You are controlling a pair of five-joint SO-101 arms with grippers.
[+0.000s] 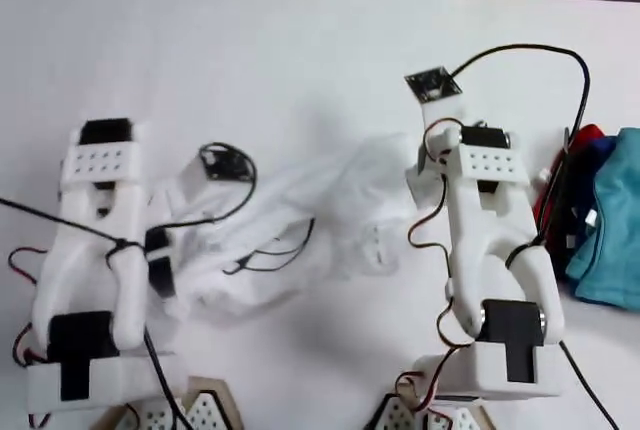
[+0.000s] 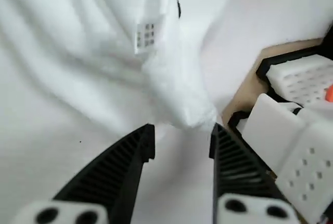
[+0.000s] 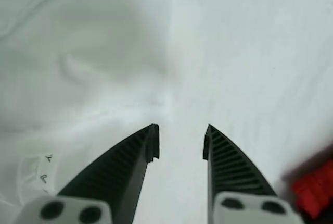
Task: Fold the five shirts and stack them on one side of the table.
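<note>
While the white shirt is lying crumpled and unfolded on the table between the two arms, the high view is showing the left arm bending over the shirt's one edge and the right arm standing just beside the other. A heap of coloured shirts, red, blue and teal, is sitting at the table's border beyond the right arm, and a thin black printed drawing is showing on the white cloth. In the left wrist view the left arm's jaws are standing apart, gripping nothing. They are pointing at a bunched fold of the shirt just ahead of their tips, with a small label showing farther off. In the right wrist view the right arm's jaws are likewise gaping and holding nothing, hanging over flatter white cloth, with something red peeking in at the side. The task is looking barely begun. The likeliest trouble, I am judging, is the left jaws pinching several layers of that bunched fold at once and dragging a lump instead of spreading it. A wide pull by the right arm could also be disturbing the coloured heap.
</note>
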